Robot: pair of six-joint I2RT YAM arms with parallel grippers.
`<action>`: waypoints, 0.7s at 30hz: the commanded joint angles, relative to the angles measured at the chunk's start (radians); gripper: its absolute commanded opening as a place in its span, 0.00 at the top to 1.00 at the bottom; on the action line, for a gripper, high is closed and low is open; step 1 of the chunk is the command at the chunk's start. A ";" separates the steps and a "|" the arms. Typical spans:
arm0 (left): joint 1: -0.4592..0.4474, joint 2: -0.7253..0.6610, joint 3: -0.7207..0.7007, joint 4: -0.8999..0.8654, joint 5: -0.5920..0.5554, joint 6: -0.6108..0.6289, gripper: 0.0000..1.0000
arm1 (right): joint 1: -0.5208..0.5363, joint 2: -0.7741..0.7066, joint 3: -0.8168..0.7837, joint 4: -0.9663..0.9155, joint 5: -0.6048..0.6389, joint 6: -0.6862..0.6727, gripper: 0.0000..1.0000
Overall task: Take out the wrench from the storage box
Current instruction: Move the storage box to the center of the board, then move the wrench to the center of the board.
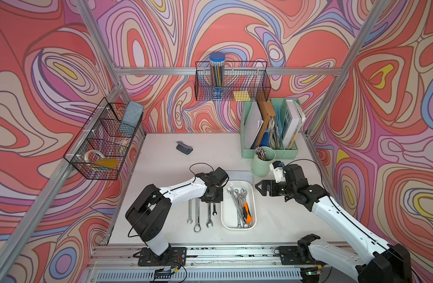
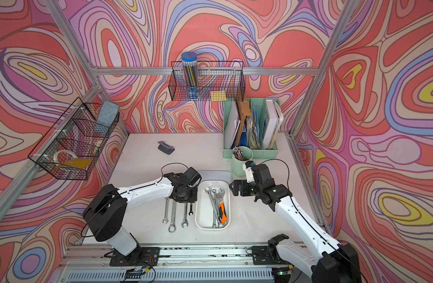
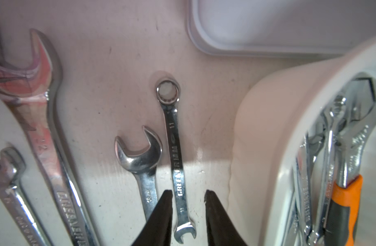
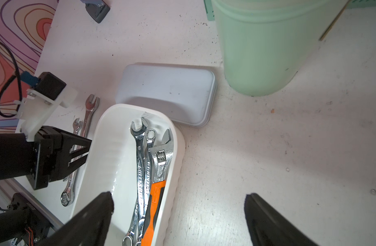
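Near the front edge of the table (image 1: 272, 220), about midway along it, the white storage box (image 1: 228, 213) sits with its long sides running front to back. Several wrenches (image 1: 237, 203) and an orange-handled adjustable wrench (image 1: 246, 211) lie piled along its right side. Just left of the box, a row of four wrenches (image 1: 197, 215) lies on the bare table. The one nearest the box, a small wrench (image 3: 175, 161) stamped 11, lies flat between the fingertips of the left gripper (image 3: 188, 204), which points down over it. Its jaws stand narrowly apart, one on each side of the shank, with a gap showing on the box side. The right gripper (image 4: 178, 202) hovers by the box's right wall, jaws spread wide and holding nothing. A pale grey-blue lid (image 4: 168, 93) lies just behind the box, toward the back edge. A mint-green cup (image 1: 263, 163) stands near it, to the right.
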 commanded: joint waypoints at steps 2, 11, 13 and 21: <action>0.002 0.055 -0.023 0.041 -0.001 0.023 0.69 | -0.006 -0.007 0.016 -0.008 0.010 -0.012 0.02; -0.001 0.085 -0.043 0.033 -0.006 0.022 0.73 | -0.007 -0.011 0.020 -0.016 0.013 -0.012 0.02; -0.007 0.085 -0.057 0.047 0.007 0.013 0.73 | -0.007 -0.011 0.019 -0.016 0.011 -0.010 0.02; -0.049 0.093 -0.063 0.049 0.017 -0.015 0.77 | -0.007 -0.012 0.022 -0.021 0.011 -0.011 0.02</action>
